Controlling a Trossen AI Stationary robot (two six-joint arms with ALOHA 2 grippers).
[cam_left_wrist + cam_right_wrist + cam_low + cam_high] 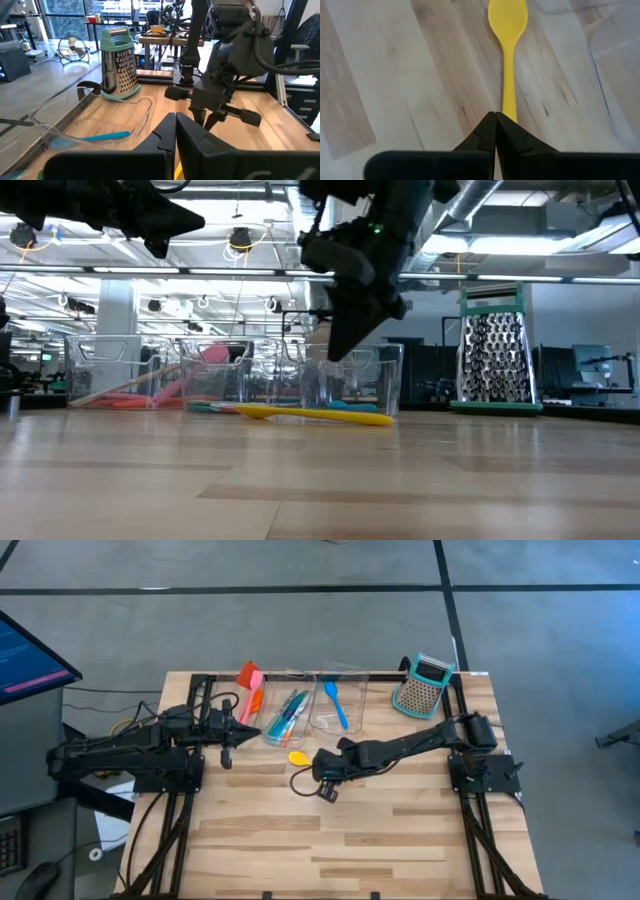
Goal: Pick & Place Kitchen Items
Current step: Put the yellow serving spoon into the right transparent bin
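The table (330, 830) is seen from straight above in the high view and level from its surface in the low view. The yellow spoon (506, 30) is viewed closely downward; the grater (118, 62) is shared with other views.

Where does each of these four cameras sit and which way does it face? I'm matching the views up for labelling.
High: overhead, straight down on the table; both arms show.
Low: at tabletop height, looking level at the yellow spoon and bins; arms hang from above.
Left wrist: past the shut left tool toward the right arm and grater.
Right wrist: down past the shut right tool at the spoon.
Shared: high and low both show the spoon.
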